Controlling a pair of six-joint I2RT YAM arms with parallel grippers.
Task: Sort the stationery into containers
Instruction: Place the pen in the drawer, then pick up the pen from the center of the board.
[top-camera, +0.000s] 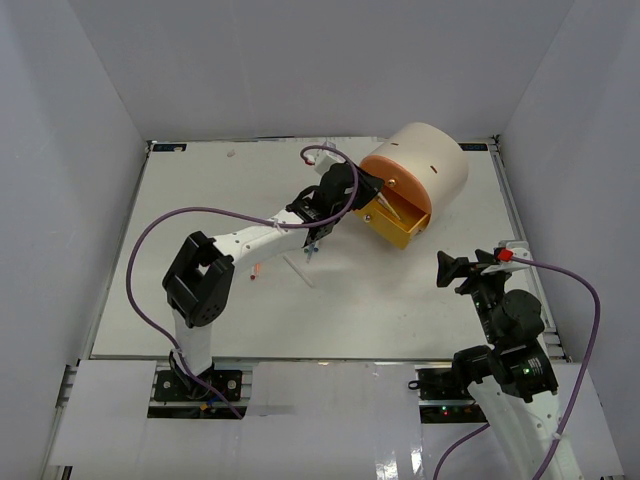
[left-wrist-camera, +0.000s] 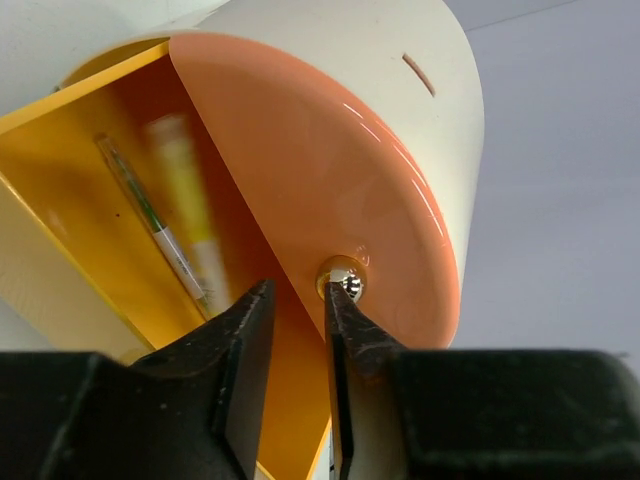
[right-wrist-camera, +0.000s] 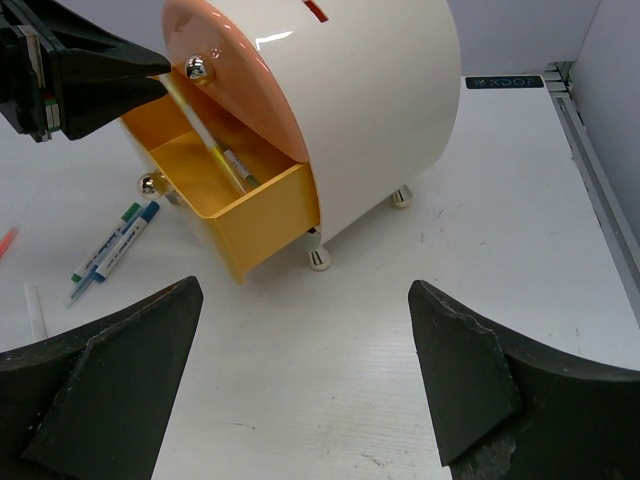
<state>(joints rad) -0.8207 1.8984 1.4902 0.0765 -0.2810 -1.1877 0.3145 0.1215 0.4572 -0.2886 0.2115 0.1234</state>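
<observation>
White table (top-camera: 223, 327) under my left gripper (left-wrist-camera: 298, 295), narrowly parted at the orange-pink drawer front's (left-wrist-camera: 330, 160) small brass knob (left-wrist-camera: 343, 278), open yellow plastic drawer (left-wrist-camera: 70, 200) just left; right gripper (right-wrist-camera: 302, 295) spread wide.

Between the wide-apart fingers of the right gripper (right-wrist-camera: 302, 290) the table (right-wrist-camera: 430, 260) was bare; beyond their tips the open yellow drawer (right-wrist-camera: 275, 212) and the cream organiser (right-wrist-camera: 390, 90) blocked the way. The left gripper (left-wrist-camera: 298, 292) showed only a narrow gap between its fingers, with the orange-pink drawer front (left-wrist-camera: 330, 170) and its brass knob (left-wrist-camera: 342, 277) at the tips. Left of those fingers the yellow drawer's cavity stood open, with pens (left-wrist-camera: 160, 232) inside.
</observation>
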